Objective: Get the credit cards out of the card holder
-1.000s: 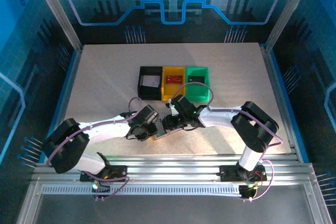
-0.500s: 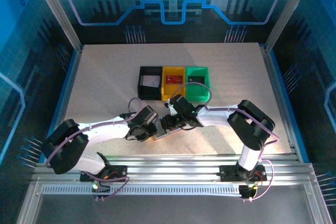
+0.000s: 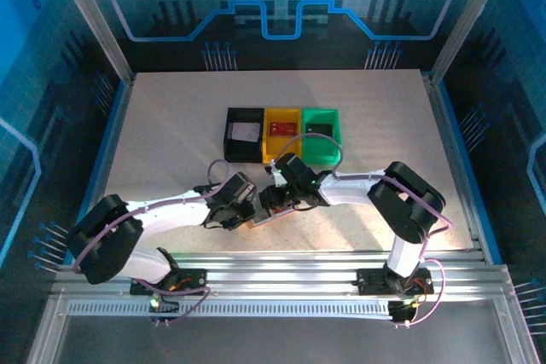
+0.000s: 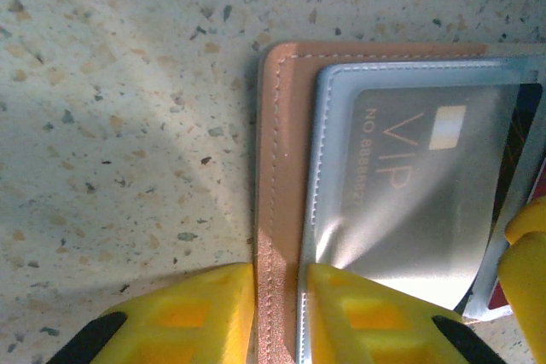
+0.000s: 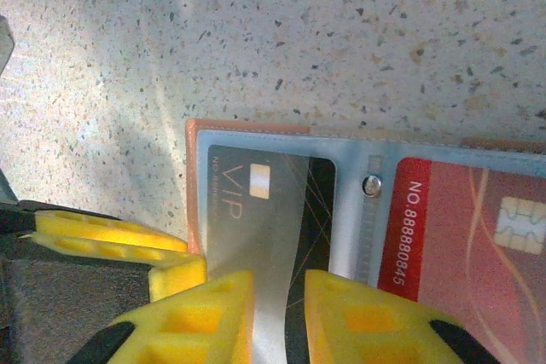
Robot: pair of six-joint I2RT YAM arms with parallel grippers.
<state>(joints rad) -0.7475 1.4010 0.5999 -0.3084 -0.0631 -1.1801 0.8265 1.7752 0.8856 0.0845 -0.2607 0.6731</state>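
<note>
The pinkish-tan leather bifold card holder (image 4: 277, 151) is lying open on the speckled stone-look table (image 4: 111, 125), with the left gripper (image 4: 280, 287) pinching its stitched edge and the right gripper (image 5: 280, 291) part-open over the dark grey VIP credit card (image 5: 256, 210), whose near end is running out of frame, beside a red chip card (image 5: 478, 236).

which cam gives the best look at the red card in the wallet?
Right wrist: the red card lies face up, number and chip visible. Left wrist catches a red sliver at its edge; top external too small to tell.

Tan card holder (image 4: 277, 168), black card (image 5: 294, 202), red card (image 5: 461, 236)
</note>
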